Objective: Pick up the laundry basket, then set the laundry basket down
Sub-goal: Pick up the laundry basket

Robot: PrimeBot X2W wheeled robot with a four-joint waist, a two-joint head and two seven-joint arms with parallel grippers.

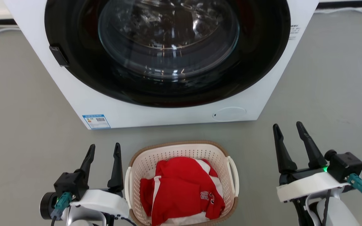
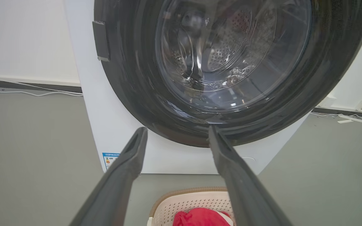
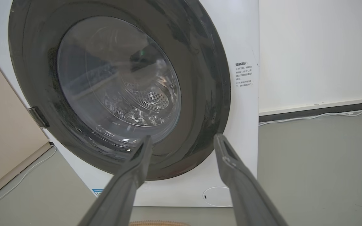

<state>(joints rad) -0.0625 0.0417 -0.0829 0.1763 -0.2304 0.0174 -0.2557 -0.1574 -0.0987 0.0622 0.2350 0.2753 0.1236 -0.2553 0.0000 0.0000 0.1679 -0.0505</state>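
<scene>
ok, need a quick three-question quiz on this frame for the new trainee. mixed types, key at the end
1. True or false: the left hand is shut on a handle of the laundry basket.
2. What lies in the basket? A) a red garment B) blue towels C) nothing
3. Fill in: in the head view, the ___ hand shows closer to the basket, which sits before the washing machine.

Key: 1 false: it is open, like the right hand, and holds nothing; 2 A; 3 left.
</scene>
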